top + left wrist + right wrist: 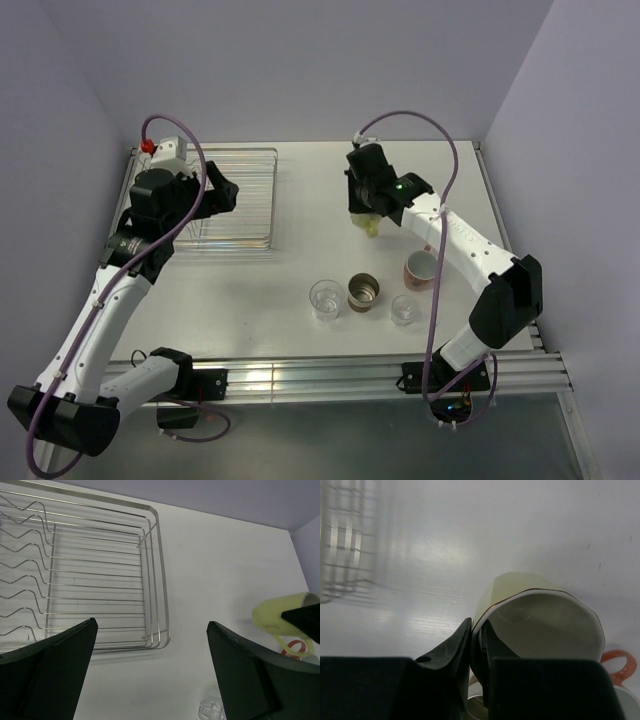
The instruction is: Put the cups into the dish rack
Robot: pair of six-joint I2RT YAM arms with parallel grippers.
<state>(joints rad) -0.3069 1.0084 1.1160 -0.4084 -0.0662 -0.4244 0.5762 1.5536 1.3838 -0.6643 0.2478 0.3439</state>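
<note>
- The dish rack (232, 200) sits in the far left corner of the worktop (300, 270), with no cup in it.
- The left gripper (218, 193) hangs over the rack's right part. Its jaws stand wide apart, holding nothing.
- The right gripper (476, 627) is about midway between the left and right edges, on the far half of the worktop. Its jaws are clamped on the wall of the pale yellow mug (540, 615), one finger inside the rim and one outside.
- In the left wrist view the mug lies tipped, mouth toward the right edge. It is clear of the worktop.
- The mug is well apart from the rack, to its right.
- The salmon-pink mug (420, 268) stands upright nearer the right edge.
- Toward the near edge a row runs left to right: a clear tumbler (325, 298), the brown metallic cup (364, 292) just beside it, then a second tumbler (404, 309).
</note>
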